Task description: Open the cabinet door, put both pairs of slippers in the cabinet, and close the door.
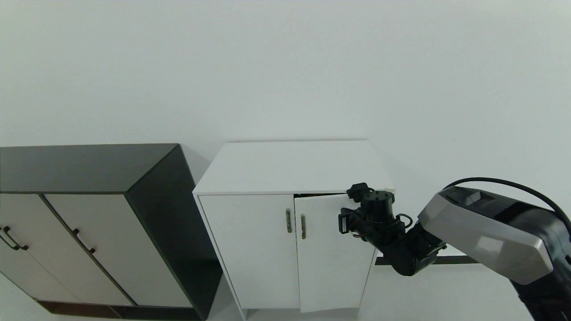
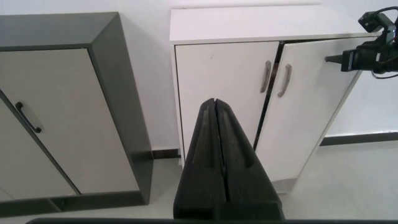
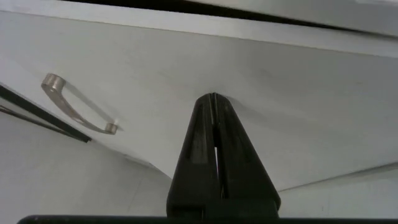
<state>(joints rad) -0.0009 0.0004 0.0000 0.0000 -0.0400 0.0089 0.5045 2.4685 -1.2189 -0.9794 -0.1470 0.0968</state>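
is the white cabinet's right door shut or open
Slightly open: the right door stands out past the left door, with a dark gap along its top.

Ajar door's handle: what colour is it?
Brushed silver-grey handle, clearest in the right wrist view.

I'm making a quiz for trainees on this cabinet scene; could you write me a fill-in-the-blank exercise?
The white cabinet has one door slightly ajar: the ____ one. The right gripper, at that door, is ____. The dark cabinet stands to the white cabinet's ____.
Missing words: right; shut; left.
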